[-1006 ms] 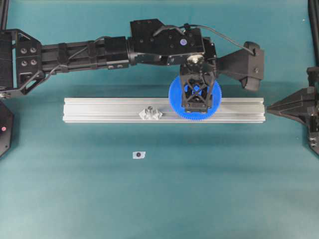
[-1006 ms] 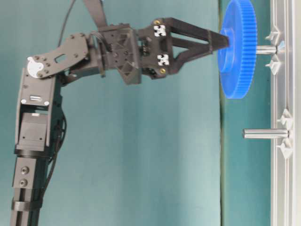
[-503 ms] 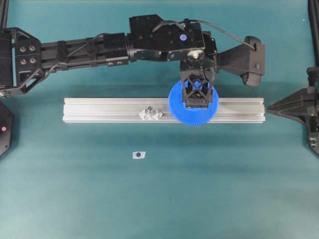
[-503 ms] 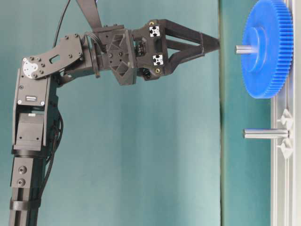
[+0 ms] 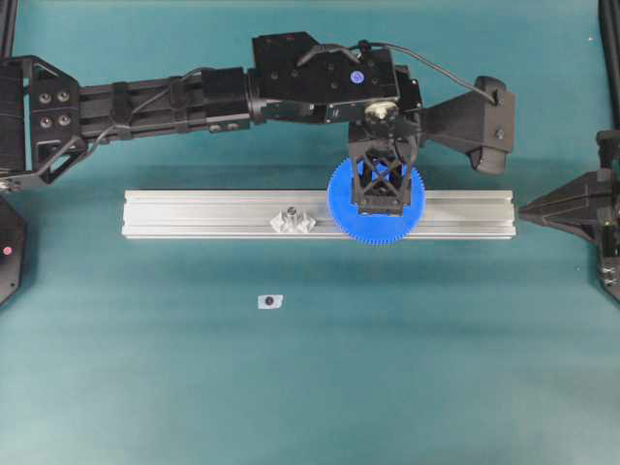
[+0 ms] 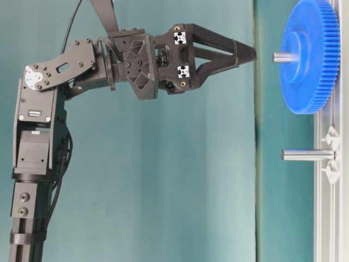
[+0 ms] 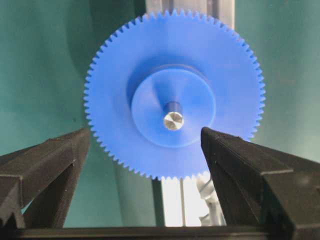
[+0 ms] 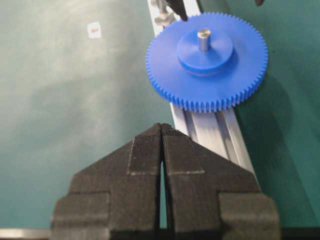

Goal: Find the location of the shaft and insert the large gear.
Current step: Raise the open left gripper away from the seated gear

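The large gear [image 5: 341, 208], bright blue and finely toothed, sits flat on the aluminium rail [image 5: 194, 213] with the shaft [image 7: 173, 120] sticking up through its hub. The shaft tip [image 6: 278, 56] stands clear of the hub [image 8: 203, 34]. My left gripper [image 5: 380, 207] hangs straight above the gear, open and empty, with its fingertips [image 6: 248, 53] a short gap from the shaft tip. In the left wrist view both fingers [image 7: 60, 155] frame the gear without touching it. My right gripper [image 5: 528, 208] is shut just off the rail's right end, with nothing in it [image 8: 161, 126].
A second metal pin [image 5: 294, 221] with clear mounts stands bare on the rail to the gear's left [image 6: 305, 154]. A small white tag with a dark dot [image 5: 270, 301] lies on the teal table in front of the rail.
The gear left my left gripper's fingers and slid down the shaft onto the rail. The gripper then drew back from it; over the last half second hardly anything moved.
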Controlling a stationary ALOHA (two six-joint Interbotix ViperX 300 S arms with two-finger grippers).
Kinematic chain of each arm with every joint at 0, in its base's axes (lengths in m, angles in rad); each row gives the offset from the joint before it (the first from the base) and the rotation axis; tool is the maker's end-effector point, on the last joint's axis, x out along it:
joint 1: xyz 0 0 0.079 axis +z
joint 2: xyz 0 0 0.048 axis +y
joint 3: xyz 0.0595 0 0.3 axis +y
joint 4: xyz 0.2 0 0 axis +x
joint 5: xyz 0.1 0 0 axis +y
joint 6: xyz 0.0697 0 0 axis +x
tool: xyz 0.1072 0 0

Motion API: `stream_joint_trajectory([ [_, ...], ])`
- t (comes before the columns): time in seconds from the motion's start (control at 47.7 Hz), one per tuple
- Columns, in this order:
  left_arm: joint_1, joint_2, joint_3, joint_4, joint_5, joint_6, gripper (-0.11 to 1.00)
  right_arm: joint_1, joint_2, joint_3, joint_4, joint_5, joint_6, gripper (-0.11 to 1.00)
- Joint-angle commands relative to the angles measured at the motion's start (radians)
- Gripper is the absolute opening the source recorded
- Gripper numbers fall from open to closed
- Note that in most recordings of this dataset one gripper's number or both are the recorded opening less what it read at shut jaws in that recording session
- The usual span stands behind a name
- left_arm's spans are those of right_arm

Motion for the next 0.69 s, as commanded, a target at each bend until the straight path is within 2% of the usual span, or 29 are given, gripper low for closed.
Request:
stream_joint_trajectory([
  [0.0,-0.009,-0.034,-0.029,0.003,0.000,-0.003,0.94,-0.002,0.006,-0.026,0.002,-0.005,0.012,-0.03],
  [0.21,-0.014,-0.034,-0.052,0.003,0.002,-0.034,0.94,-0.003,0.006,-0.025,0.002,-0.005,0.012,-0.03],
  [0.671,-0.023,-0.029,-0.127,0.002,0.055,-0.057,0.94,-0.002,0.006,-0.023,0.002,-0.005,0.012,-0.03],
])
